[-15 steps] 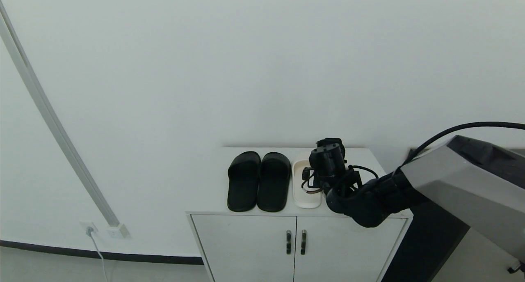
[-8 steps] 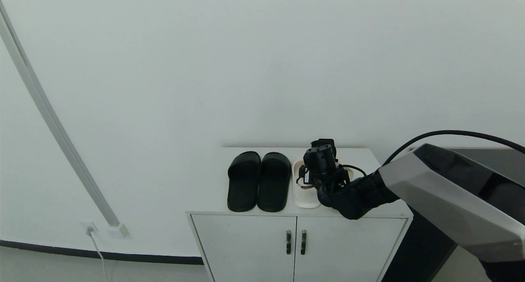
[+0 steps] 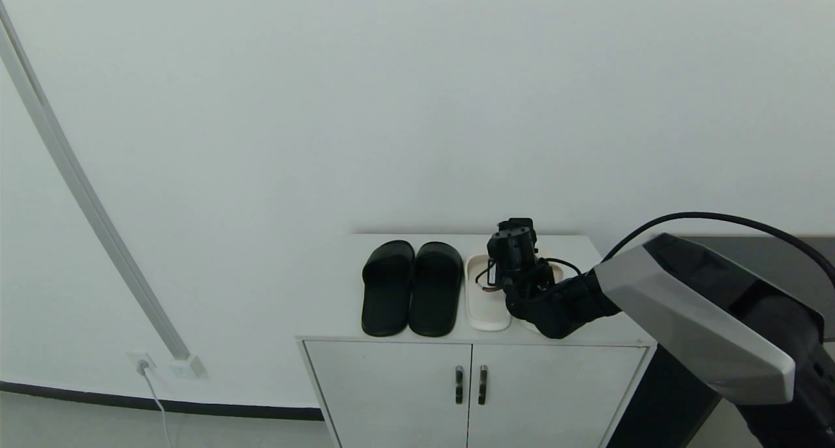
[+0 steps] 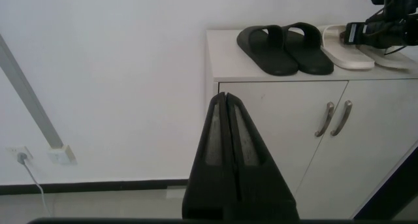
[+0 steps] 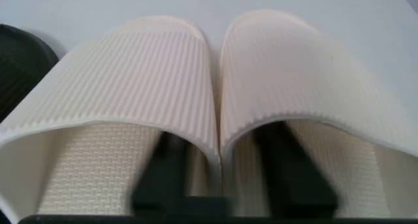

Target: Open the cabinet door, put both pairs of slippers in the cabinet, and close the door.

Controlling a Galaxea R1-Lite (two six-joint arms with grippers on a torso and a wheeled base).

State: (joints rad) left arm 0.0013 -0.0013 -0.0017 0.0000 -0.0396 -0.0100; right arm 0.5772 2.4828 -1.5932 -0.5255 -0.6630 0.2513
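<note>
where the head view has the right arm (image 3: 561, 301) lying across the cream pair (image 3: 486, 308) on top of the cabinet (image 3: 391, 396), the right wrist view looks in under the straps. the right pincer (image 5: 222, 178) stands well open, one dark finger (image 5: 163, 175) inside each slipper, the two inner walls between them, nothing visibly squeezed. the black pair (image 3: 411, 288) sits just beside, toward the left. the left wrist view adds the left pincer (image 4: 226, 106), fingers pressed together and empty, low before the cabinet, whose doors (image 4: 274, 132) are closed, handles (image 4: 324, 119) side by side.
</note>
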